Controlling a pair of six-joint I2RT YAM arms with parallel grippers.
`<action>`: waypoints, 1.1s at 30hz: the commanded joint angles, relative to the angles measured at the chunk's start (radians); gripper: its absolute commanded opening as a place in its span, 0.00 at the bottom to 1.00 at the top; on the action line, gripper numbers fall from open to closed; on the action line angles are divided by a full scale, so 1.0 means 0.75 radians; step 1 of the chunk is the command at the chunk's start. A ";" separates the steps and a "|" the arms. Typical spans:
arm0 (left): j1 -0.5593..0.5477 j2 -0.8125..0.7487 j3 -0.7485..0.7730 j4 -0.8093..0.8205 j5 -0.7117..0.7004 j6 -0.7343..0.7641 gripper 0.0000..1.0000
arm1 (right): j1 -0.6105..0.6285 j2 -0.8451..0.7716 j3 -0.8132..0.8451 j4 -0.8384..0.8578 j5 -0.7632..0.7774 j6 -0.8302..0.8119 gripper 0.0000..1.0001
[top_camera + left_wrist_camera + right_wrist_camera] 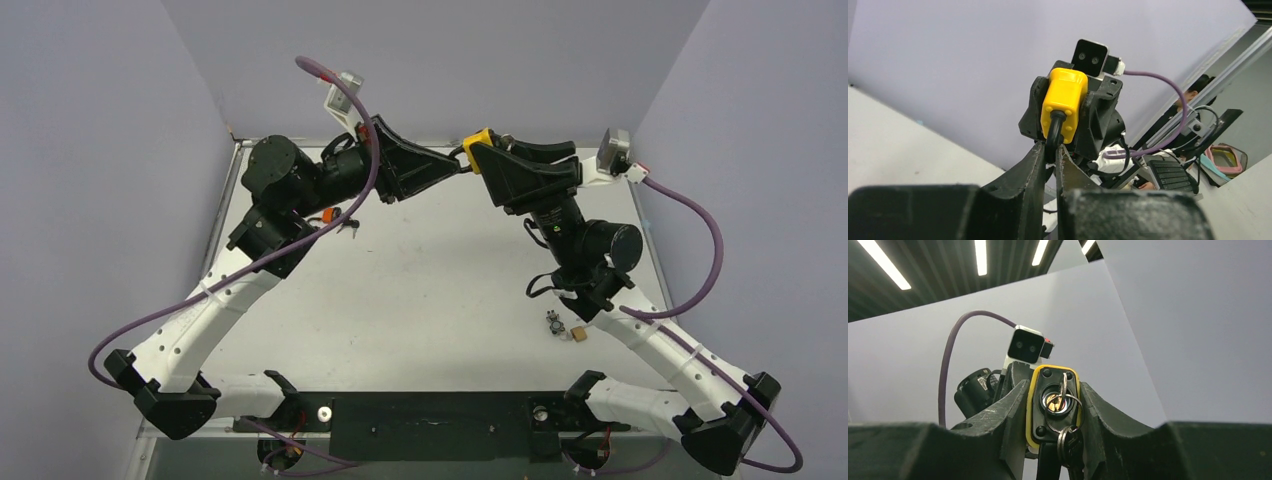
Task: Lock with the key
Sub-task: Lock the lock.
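1. Top view: both arms reach over the far half of the bench [420, 300] and meet in the air. The right hand [488, 160] is clamped on the yellow lock [478, 140]. The left hand [457, 161] meets the lock from the left. By the right arm a small metal bit [553, 322] lies on the bench, perhaps spare keys, though it is too small to tell. A tan piece [577, 335] lies just beside it.
2. Left wrist view: the left hand is pressed together on the black shackle [1055, 127], pinching it at its far end, away from the yellow body. The lock stands above the fingertips, gripped from behind by the right hand.
3. Right wrist view: the right hand squeezes the lock by its two yellow-rimmed sides. The black keyhole face is turned to the camera. A key [1063, 385] sits in the keyhole. A ring [1064, 407] runs through it, and more keys [1068, 440] hang below, over the lock's lower edge.
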 commanded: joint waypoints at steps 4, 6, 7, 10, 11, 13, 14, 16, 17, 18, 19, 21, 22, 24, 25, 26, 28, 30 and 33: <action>0.023 -0.043 -0.096 0.313 0.104 -0.096 0.14 | -0.065 0.103 -0.178 -0.481 -0.394 0.224 0.00; 0.034 -0.044 -0.121 0.353 0.112 -0.117 0.16 | -0.070 0.088 -0.188 -0.447 -0.373 0.271 0.00; 0.036 -0.045 -0.128 0.368 0.113 -0.123 0.18 | -0.072 0.081 -0.193 -0.420 -0.365 0.307 0.00; 0.043 -0.043 -0.154 0.383 0.112 -0.128 0.18 | -0.097 0.067 -0.220 -0.364 -0.358 0.374 0.00; 0.048 -0.045 -0.159 0.388 0.112 -0.131 0.17 | -0.104 0.066 -0.231 -0.338 -0.353 0.404 0.00; 0.057 -0.052 -0.177 0.395 0.108 -0.135 0.10 | -0.121 0.064 -0.239 -0.329 -0.344 0.433 0.00; 0.061 -0.052 -0.186 0.395 0.109 -0.134 0.05 | -0.132 0.066 -0.240 -0.331 -0.344 0.440 0.00; 0.076 -0.060 -0.198 0.387 0.110 -0.125 0.00 | -0.138 0.072 -0.242 -0.327 -0.368 0.438 0.00; 0.087 -0.068 -0.198 0.376 0.112 -0.106 0.00 | -0.140 0.072 -0.244 -0.340 -0.376 0.427 0.00; 0.094 -0.070 -0.194 0.332 0.125 -0.072 0.00 | -0.153 0.068 -0.247 -0.346 -0.381 0.421 0.05; 0.109 -0.077 -0.180 0.305 0.135 -0.049 0.00 | -0.177 0.062 -0.260 -0.352 -0.397 0.413 0.21; 0.141 -0.084 -0.149 0.196 0.182 0.024 0.00 | -0.229 0.036 -0.293 -0.324 -0.428 0.412 0.48; 0.163 -0.087 -0.139 0.109 0.214 0.075 0.00 | -0.250 0.010 -0.305 -0.298 -0.460 0.410 0.55; 0.190 -0.085 -0.104 -0.002 0.268 0.141 0.00 | -0.319 -0.027 -0.331 -0.271 -0.520 0.402 0.70; 0.197 -0.083 -0.083 -0.076 0.293 0.160 0.00 | -0.370 -0.044 -0.343 -0.256 -0.546 0.404 0.76; 0.204 -0.079 -0.059 -0.105 0.307 0.203 0.00 | -0.396 -0.052 -0.357 -0.199 -0.606 0.425 0.79; 0.211 -0.065 -0.027 -0.241 0.344 0.261 0.00 | -0.509 -0.068 -0.388 -0.069 -0.693 0.497 0.81; 0.214 -0.052 -0.009 -0.313 0.422 0.295 0.00 | -0.579 -0.084 -0.416 0.049 -0.761 0.564 0.82; 0.218 -0.055 -0.015 -0.374 0.507 0.332 0.00 | -0.614 -0.086 -0.414 0.157 -0.869 0.616 0.82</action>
